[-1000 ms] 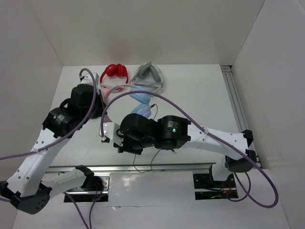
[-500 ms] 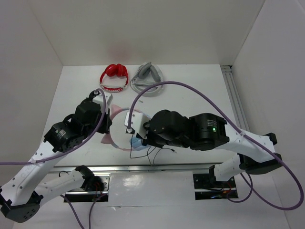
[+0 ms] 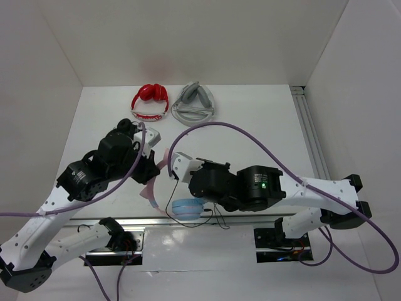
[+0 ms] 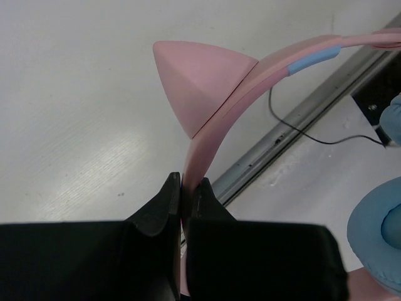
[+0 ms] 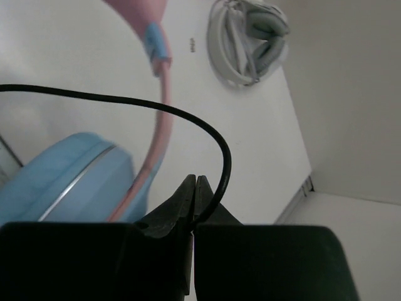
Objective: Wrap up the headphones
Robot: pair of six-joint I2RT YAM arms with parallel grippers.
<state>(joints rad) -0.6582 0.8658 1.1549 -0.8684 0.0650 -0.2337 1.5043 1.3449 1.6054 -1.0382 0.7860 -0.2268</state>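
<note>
While left end effector (image 4: 186,186) clamps headphones (image 4: 216,78) | right end effector (image 5: 195,183) pinches cable (image 5: 125,101)

At the far side of the flat white counter (image 3: 263,144) lie two pairs of headphones, side by side. The left one is a red pair with a white headband (image 3: 149,101), its red cups towards the back wall. Just beside it, on the right, is the pale grey pair (image 3: 194,103) (image 5: 249,39), folded, with a light cord looped around it. I cannot tell if the two touch. A grooved silver metal rail (image 3: 311,141) runs along the right edge of the counter, and another metal rail (image 4: 294,119) along the near edge. Plain white walls (image 3: 188,37) stand on three sides.
</note>
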